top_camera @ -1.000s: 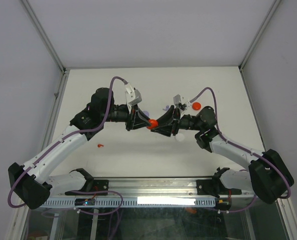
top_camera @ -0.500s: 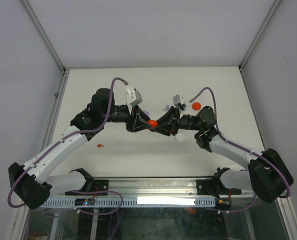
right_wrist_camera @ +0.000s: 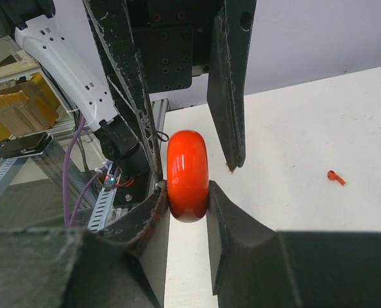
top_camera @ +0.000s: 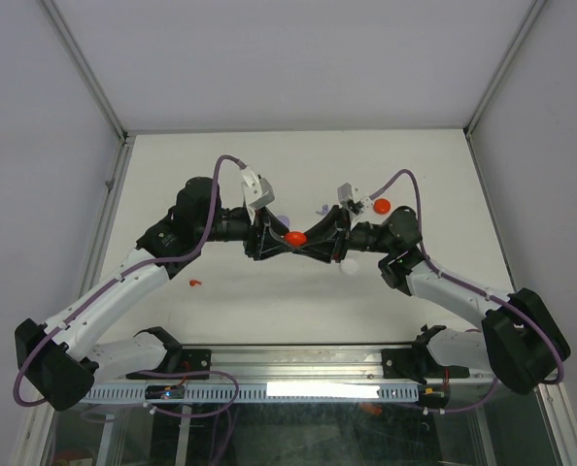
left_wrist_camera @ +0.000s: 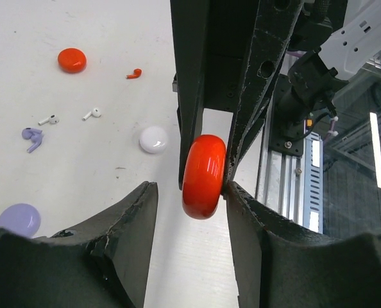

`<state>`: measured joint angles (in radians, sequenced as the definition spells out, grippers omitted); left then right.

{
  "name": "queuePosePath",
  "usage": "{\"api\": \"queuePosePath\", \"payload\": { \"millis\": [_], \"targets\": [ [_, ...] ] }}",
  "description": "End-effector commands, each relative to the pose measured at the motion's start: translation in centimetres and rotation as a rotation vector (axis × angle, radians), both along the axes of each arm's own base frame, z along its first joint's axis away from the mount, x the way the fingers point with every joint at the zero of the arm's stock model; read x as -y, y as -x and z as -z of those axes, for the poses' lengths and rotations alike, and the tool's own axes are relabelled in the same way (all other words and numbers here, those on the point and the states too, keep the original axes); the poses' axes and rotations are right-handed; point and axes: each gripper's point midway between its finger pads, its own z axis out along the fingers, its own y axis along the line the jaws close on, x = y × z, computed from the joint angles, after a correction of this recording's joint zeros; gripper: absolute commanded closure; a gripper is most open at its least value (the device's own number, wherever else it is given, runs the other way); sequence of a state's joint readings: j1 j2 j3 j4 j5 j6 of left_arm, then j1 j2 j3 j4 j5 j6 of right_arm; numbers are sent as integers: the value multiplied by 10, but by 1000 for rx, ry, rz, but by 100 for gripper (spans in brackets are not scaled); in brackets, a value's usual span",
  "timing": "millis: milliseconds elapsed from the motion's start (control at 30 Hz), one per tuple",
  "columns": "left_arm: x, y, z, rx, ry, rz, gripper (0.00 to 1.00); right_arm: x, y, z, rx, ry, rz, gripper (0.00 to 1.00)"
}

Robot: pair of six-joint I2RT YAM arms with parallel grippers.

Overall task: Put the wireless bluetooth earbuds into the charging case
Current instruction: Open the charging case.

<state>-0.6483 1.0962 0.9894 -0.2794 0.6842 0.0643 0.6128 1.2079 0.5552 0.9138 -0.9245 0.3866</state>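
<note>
The table (top_camera: 220,311) lies below the spot where the two arms meet. The right gripper (right_wrist_camera: 186,192) pinches the red charging case (right_wrist_camera: 188,174) across its flat faces, holding it on edge in mid-air. The left gripper (left_wrist_camera: 190,189) stands spread around the same case, with one finger well clear and the other seeming to touch its rim. This reads as working the case between both hands. To do it well, the left jaws should close on the case. They should then stay there, so nothing twists the case in the right's pinch. The case looks closed. A red earbud (left_wrist_camera: 134,74), white earbuds (left_wrist_camera: 48,119) and lilac earbuds (left_wrist_camera: 31,136) lie on the table, none yet in the case.
</note>
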Motion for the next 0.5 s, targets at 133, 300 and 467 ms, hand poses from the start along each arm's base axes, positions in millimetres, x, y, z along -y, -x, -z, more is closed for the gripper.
{"api": "queuePosePath", "payload": {
  "millis": [133, 300, 467],
  "targets": [
    [1, -10, -29, 75, 77, -64, 57, 3, 12, -16, 129, -55, -32, 100],
    [1, -11, -30, 65, 84, -70, 58, 5, 13, -11, 166, -50, -28, 100],
    [-1, -17, -28, 57, 78, -100, 59, 6, 17, -13, 187, -54, -37, 100]
  ]
}}
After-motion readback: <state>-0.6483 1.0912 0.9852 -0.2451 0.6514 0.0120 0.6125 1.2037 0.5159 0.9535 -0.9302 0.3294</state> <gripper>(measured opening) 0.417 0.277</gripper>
